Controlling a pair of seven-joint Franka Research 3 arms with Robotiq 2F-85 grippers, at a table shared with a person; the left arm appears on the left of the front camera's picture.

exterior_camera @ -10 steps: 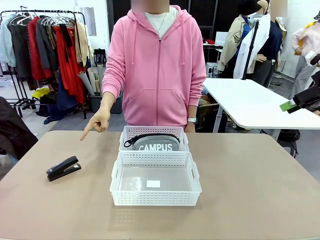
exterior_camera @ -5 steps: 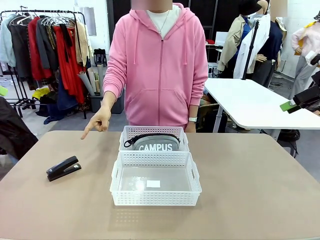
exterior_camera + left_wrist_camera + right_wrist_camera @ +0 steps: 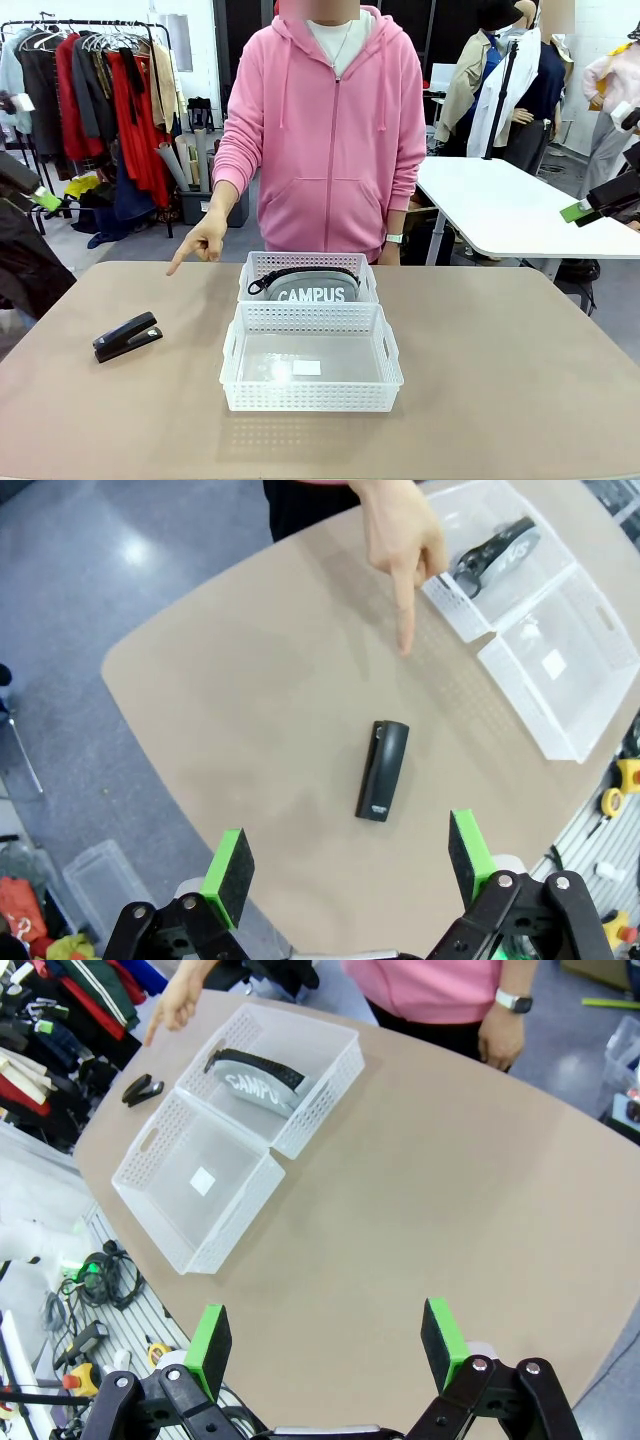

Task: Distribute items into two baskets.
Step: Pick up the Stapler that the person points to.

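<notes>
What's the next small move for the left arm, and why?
Probably lower the open left pincer onto the stapler: it lies directly ahead, the person's hand points at it, the pouch sits in the far basket, and the near basket holds no item.

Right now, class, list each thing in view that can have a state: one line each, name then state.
Far basket: holds the CAMPUS pouch.
Near basket: holds just a white label.
Stapler: closed, lying outside both baskets.
Left gripper: open, left of stapler.
Right gripper: open, holding nothing.
Person's hand: index finger pointing.
</notes>
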